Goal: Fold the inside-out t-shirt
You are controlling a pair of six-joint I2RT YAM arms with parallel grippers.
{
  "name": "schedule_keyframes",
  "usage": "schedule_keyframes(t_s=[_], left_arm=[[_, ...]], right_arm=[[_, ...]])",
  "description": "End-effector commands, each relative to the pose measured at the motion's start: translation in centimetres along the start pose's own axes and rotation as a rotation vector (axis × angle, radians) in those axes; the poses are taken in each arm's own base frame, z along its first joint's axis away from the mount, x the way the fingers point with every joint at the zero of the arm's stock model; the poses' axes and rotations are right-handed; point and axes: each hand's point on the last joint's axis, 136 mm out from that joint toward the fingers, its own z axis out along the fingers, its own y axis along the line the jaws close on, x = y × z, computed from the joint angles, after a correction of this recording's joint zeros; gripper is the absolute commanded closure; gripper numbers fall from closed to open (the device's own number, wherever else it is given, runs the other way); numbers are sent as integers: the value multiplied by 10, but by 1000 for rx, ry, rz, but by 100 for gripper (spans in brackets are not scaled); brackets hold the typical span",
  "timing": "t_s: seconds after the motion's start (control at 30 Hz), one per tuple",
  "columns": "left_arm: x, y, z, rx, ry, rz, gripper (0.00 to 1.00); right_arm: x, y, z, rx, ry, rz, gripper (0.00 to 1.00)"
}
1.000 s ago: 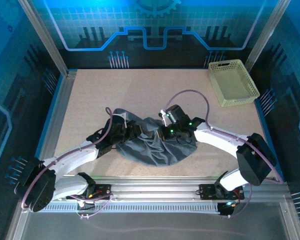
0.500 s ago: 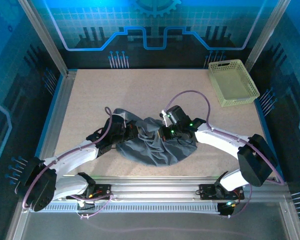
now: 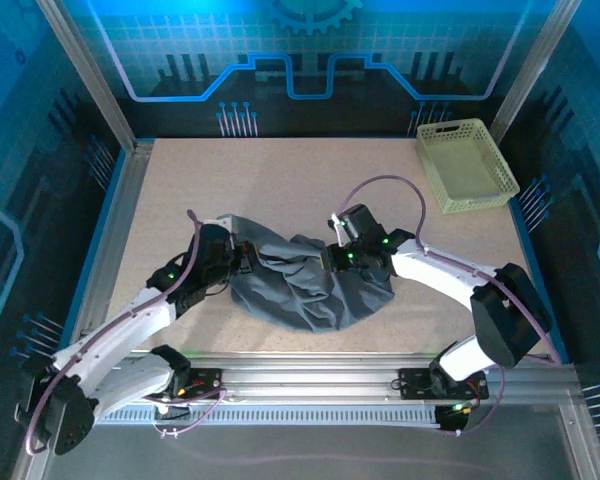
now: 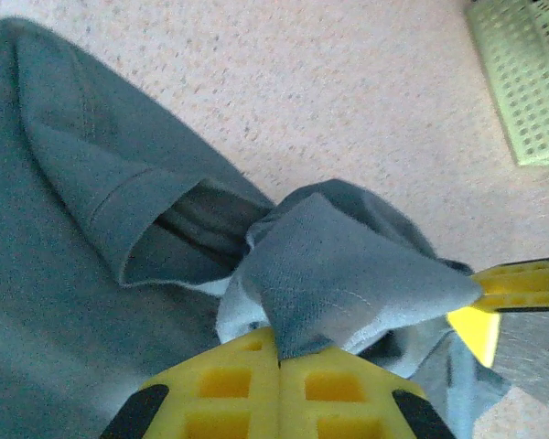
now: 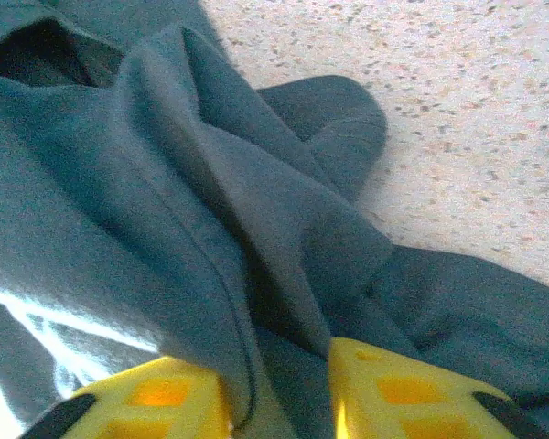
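Left wrist | left gripper [image 4: 279, 361] pinches t-shirt [image 4: 64, 274] (crumpled) | right gripper [image 5: 279, 389] parted

inside-out t-shirt [image 3: 310, 290]: dark slate-grey, plain, crumpled heap, unfolded.
Lies bunched on the tabletop [image 3: 280, 180], centred left-right, toward the near edge. Deep creases all over. A short sleeve with a stitched hem gapes open at its left end.

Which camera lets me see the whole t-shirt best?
The top external view: the whole crumpled t-shirt lies there between both arms. The left wrist view gives a sleeve opening and a fold pinched in the left gripper; the right wrist view, close-up wrinkles.
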Motion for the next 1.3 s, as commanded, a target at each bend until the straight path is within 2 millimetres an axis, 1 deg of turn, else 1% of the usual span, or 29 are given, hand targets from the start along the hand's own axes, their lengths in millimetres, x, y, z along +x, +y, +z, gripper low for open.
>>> schedule_keyframes(t_s=[0.0,0.03,0.1,0.17,0.2,0.3,0.37,0.43,0.5,0.57,0.63,0.73,0.8,0.83,0.97,1.0,1.07,1.17,1.27], left_arm=[[1,-5,3,13,38,20,100],[1,-5,4,16,40,21,100],[0,-8,6,20,42,26,100],[-2,-9,7,22,40,29,100],[-2,-8,7,21,38,29,100],[-3,-9,6,22,31,31,100],[-3,-8,6,20,32,29,100],[-3,-8,5,24,29,27,100],[-2,-8,3,28,23,24,100],[-1,-8,3,32,24,20,100],[0,-8,4,35,30,17,100],[4,-5,6,34,36,11,100],[6,-4,7,33,39,11,100],[6,-4,7,32,42,10,100],[7,-7,7,55,45,10,100],[7,-10,7,68,46,13,100],[7,-14,8,89,46,9,100],[7,-14,12,89,54,6,100],[7,-14,14,87,52,0,100]], right_arm=[[-17,16,-37,92,-96,-133,57],[-18,21,-45,112,-114,-176,56],[-16,44,-55,72,-136,-252,56],[-9,72,-55,-34,-137,-280,57],[-6,86,-51,-95,-135,-276,59],[2,113,-31,-214,-100,-242,62],[2,122,-15,-240,-73,-231,63],[0,122,1,-230,-54,-229,64],[-6,121,14,-218,-39,-223,65],[-14,120,24,-218,-33,-213,66],[-25,114,32,-190,-38,-203,67],[-43,104,35,-163,-64,-182,70],[-54,98,36,-157,-76,-172,70],[-57,96,38,-153,-74,-165,70],[-69,72,51,-123,-41,-111,71],[-72,64,53,-120,-40,-97,72],[-79,58,54,-123,-46,-98,71],[-83,62,53,-121,-35,-135,70],[-81,66,50,-97,-40,-156,66]])
